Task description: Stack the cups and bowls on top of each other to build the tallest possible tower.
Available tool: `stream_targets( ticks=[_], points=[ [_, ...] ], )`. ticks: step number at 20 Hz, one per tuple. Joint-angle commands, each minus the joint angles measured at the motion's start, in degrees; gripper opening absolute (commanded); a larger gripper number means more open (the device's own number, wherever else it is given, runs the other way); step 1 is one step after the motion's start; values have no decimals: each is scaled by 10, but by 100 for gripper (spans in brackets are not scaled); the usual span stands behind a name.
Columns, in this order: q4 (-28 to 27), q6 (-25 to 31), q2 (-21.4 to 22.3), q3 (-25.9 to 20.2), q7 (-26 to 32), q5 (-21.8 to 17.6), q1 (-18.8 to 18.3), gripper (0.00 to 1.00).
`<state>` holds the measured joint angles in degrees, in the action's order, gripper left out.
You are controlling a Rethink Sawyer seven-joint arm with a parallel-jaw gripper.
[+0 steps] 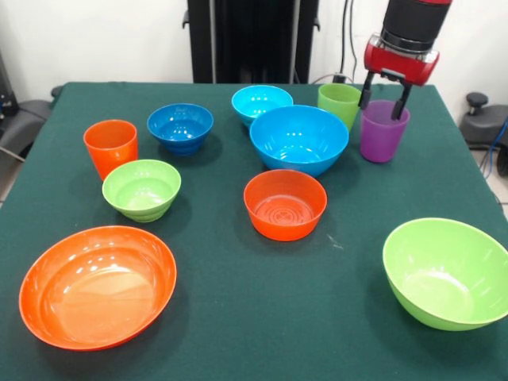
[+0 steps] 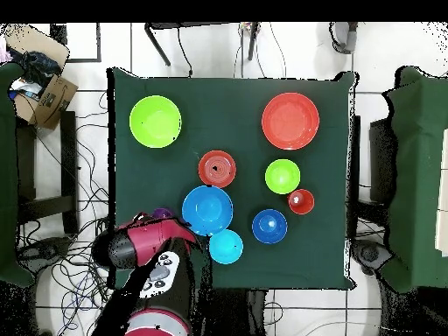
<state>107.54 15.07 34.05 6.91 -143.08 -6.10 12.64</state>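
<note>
My gripper [image 1: 384, 97] is open just above the purple cup [image 1: 383, 132], its fingers straddling the cup's rim. The lime green cup [image 1: 340, 104] stands right beside it, and the orange cup [image 1: 110, 147] is at the far left. All the bowls stand apart: large light blue [image 1: 299, 139], small light blue [image 1: 261, 103], dark blue [image 1: 181, 127], small orange [image 1: 285, 204], small green [image 1: 141, 189], large orange [image 1: 97, 286] and large green [image 1: 447, 272]. No tower shows. In the overhead view the arm [image 2: 144, 245] covers all but an edge of the purple cup [image 2: 162, 213].
The green table [image 1: 238, 317] is ringed by cables on the floor. A cardboard box [image 2: 44, 92] sits beyond the table's left side in the overhead view. The robot's pedestal [image 1: 252, 40] stands at the far edge.
</note>
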Motion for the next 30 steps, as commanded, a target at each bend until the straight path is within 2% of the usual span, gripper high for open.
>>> stream_targets(
  ticks=[1,10,15,30],
  points=[
    [25,-45,-26,-19,-80,16,6,100],
    [31,-41,-18,-18,-73,16,1,100],
    [34,-46,-14,-29,-66,15,-12,100],
    [64,-36,15,-48,-61,19,-17,100]
  ],
)
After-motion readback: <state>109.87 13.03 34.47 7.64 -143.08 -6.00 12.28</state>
